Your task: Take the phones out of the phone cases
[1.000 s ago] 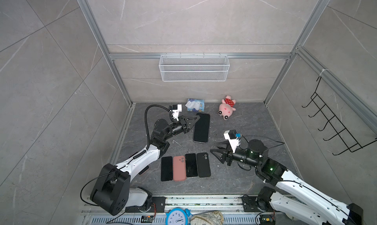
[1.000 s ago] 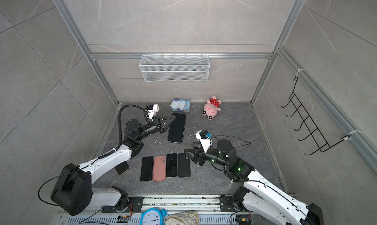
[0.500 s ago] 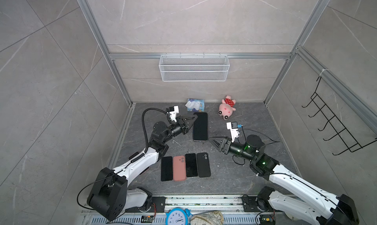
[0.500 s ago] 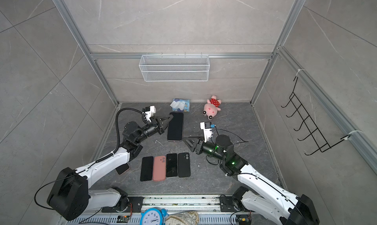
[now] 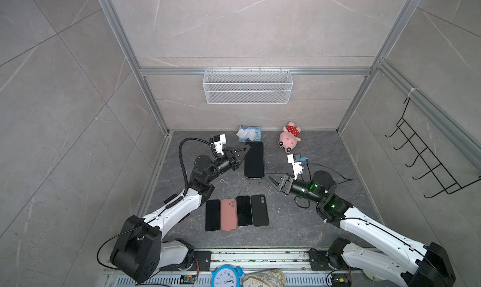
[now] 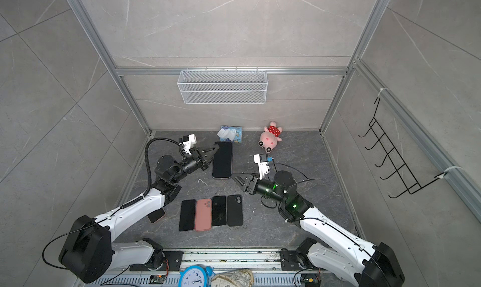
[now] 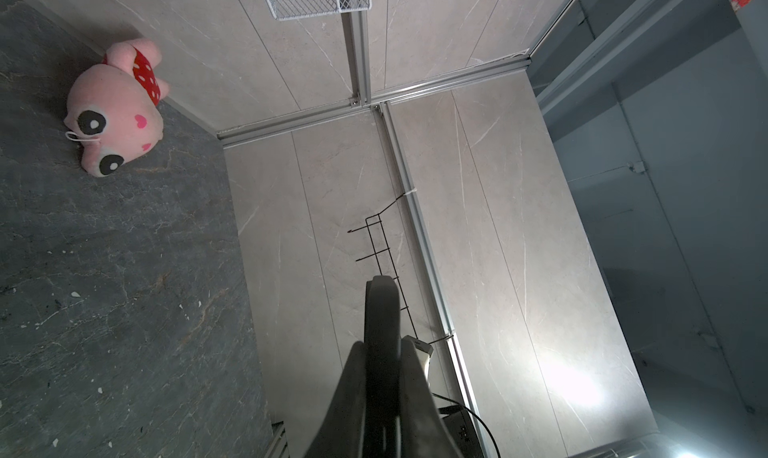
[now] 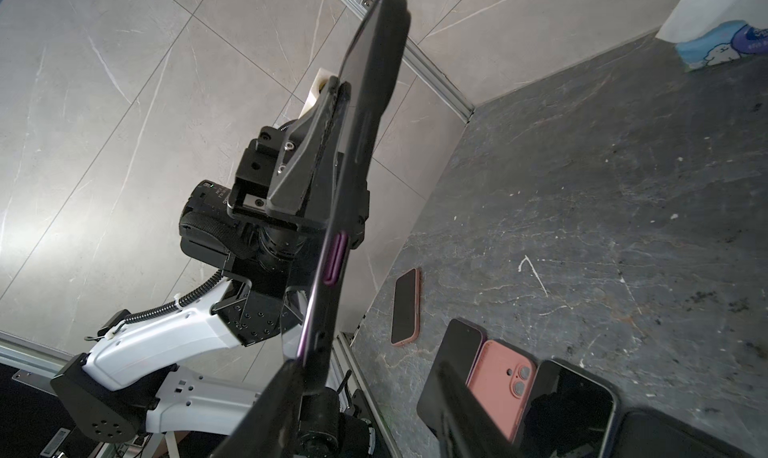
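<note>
1. Top views both show the phone (image 5: 254, 160) at 12 o'clock from a row of four phones (image 5: 236, 212).
2. At the phone's 10 o'clock edge, the left claw (image 5: 244, 150) is pinched tight on it.
3. At its 5 o'clock corner sits the right claw (image 5: 271, 181), jaws partway apart.
4. Right wrist view shows the phone up off the floor, its end by one finger (image 8: 266, 414); it may touch, but I can't be sure.
5. The dark case (image 8: 384, 40) is on the phone, with a purple button (image 8: 336, 256) on the side.
6. A pink pig toy (image 5: 289, 139) lies at 2 o'clock from the phone.
</note>
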